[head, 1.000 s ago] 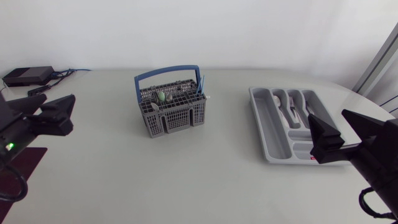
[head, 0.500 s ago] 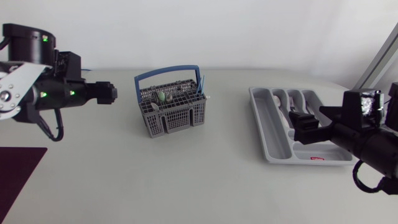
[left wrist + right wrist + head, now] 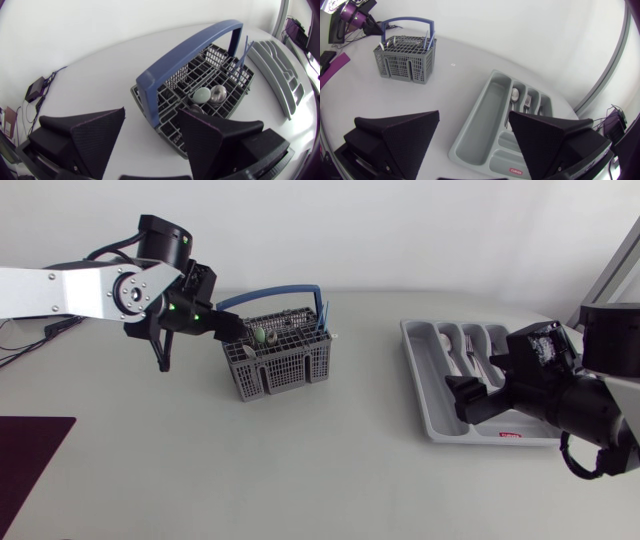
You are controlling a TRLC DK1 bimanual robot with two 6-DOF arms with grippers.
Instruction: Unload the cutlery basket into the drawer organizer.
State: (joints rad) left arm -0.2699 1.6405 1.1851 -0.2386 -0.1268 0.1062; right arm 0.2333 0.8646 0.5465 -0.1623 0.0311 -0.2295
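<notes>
Since the earlier frame, the left gripper (image 3: 152,120) has swung in from the table's edge. Its fingers are spread and empty, with the grey plastic-grid cutlery basket with blue handle (image 3: 190,47) just ahead. Only this wrist view shows the metal spoon bowls (image 3: 210,93) inside. The right gripper (image 3: 475,117), likewise spread and empty, has drawn nearer; the grey plastic drawer organizer (image 3: 487,115) lies ahead.

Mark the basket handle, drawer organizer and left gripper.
basket handle (image 3: 190,48), left wrist view, middle of the blue arch.
drawer organizer (image 3: 435,380), head view, bare floor of its long compartment.
left gripper (image 3: 152,111), left wrist view, midway between fingertips.
</notes>
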